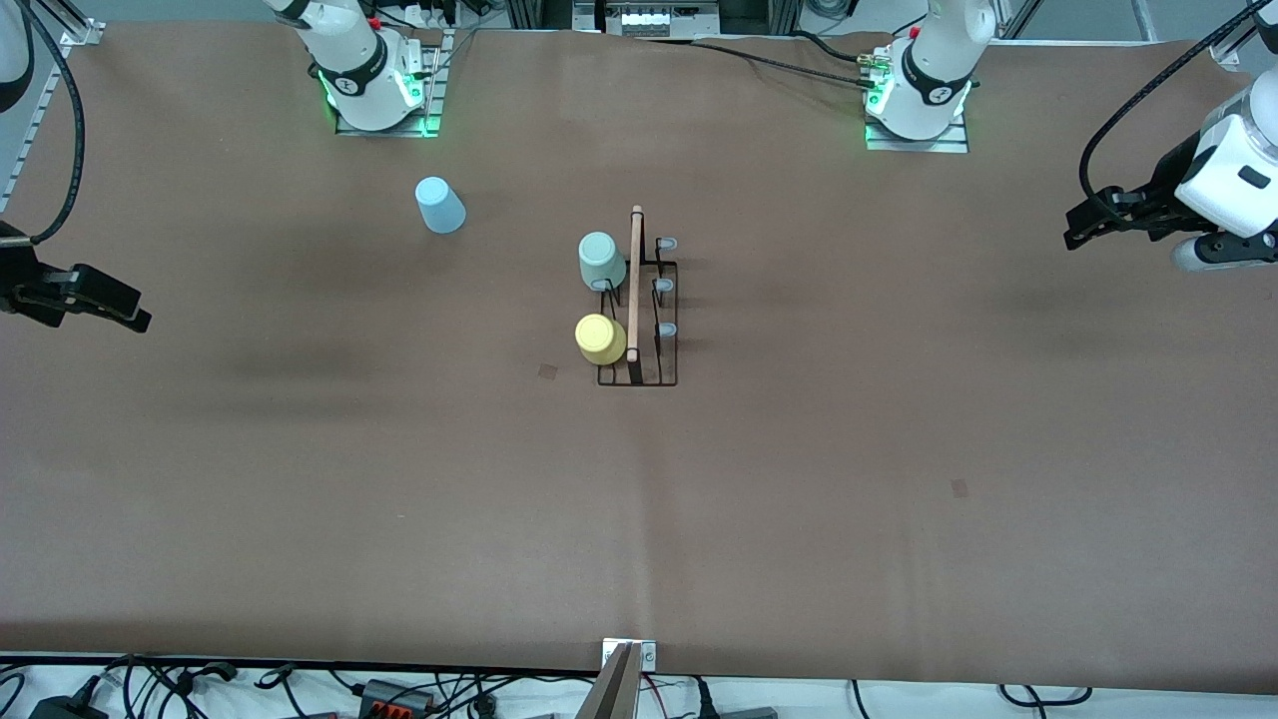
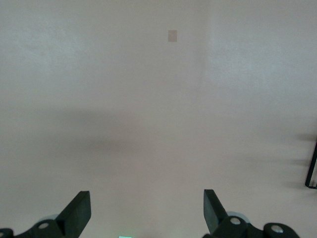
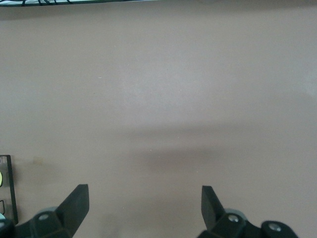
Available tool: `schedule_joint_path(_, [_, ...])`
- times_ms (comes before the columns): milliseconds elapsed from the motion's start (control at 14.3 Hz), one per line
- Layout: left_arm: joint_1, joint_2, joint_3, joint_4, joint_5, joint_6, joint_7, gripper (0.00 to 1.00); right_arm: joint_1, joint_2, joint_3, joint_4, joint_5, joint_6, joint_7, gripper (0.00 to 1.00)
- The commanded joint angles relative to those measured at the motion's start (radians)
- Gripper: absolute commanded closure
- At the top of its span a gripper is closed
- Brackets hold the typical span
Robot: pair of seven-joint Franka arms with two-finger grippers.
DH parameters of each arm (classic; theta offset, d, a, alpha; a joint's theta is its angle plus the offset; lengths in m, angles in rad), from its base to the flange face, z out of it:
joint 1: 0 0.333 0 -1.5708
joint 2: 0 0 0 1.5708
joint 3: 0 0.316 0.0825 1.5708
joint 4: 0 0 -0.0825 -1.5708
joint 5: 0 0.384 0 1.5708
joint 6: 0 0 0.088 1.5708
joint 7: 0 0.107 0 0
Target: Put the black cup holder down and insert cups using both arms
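black wire rack [image 1: 639,330], mint cup [image 1: 601,260], yellow cup [image 1: 600,340], blue cup [image 1: 439,205].

White arms [image 1: 934,60], dark joints, black cables, green base lights

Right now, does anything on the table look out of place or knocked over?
One thing: the blue cup sits alone near the right arm's base, away from the rack, where the green cup and yellow cup already sit. Nothing is spilled or damaged.
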Motion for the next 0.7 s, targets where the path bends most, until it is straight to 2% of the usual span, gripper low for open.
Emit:
schedule_joint_path(0, [0.007, 0.008, 0.0, 0.021, -0.022, -0.018, 0.014, 0.0, 0.02, -0.031, -0.007, -0.037, -0.015, 0.016, -0.024, 0.0])
schedule_joint_path(210, [0.007, 0.008, 0.0, 0.021, -0.024, -0.018, 0.014, 0.0, 0.061, -0.032, -0.052, -0.04, -0.015, 0.016, -0.023, 0.0])
schedule_joint_path(420, [0.009, 0.006, 0.002, 0.021, -0.024, -0.024, 0.014, 0.0, 0.055, -0.043, -0.052, -0.048, -0.018, -0.007, -0.027, 0.0])
schedule_joint_path(490, [0.007, 0.006, 0.0, 0.021, -0.022, -0.025, 0.014, 0.0, 0.054, -0.06, -0.053, -0.07, -0.018, -0.004, -0.03, 0.0])
schedule_joint_path(630, [0.007, 0.008, 0.0, 0.021, -0.024, -0.025, 0.014, 0.0, 0.055, -0.127, -0.052, -0.185, -0.02, 0.036, -0.03, 0.0])
